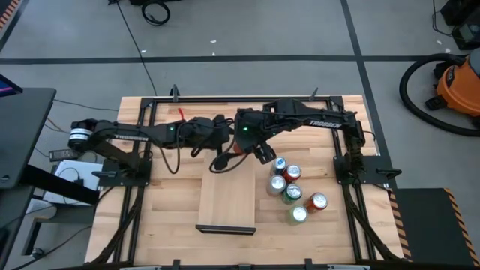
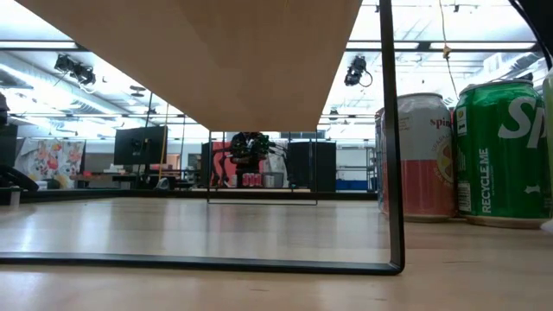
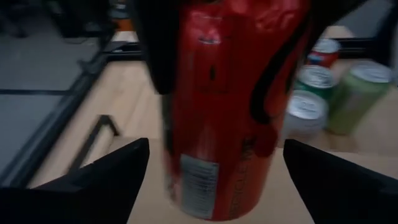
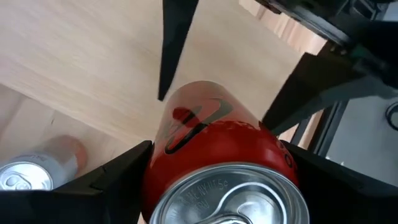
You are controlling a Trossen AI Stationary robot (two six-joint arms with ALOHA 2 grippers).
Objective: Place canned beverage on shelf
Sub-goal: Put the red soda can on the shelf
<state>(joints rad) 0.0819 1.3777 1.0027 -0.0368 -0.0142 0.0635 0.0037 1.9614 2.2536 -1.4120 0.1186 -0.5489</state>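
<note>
Red can: clamped in right gripper above shelf; left gripper open alongside. Close left gripper on can, then release right.

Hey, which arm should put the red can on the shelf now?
Left. The right hand grips the red can near the shelf's end; the left hand is open, its fingers around the can to take it over.

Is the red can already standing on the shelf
No, the red can is held in the right gripper above the shelf.
</note>
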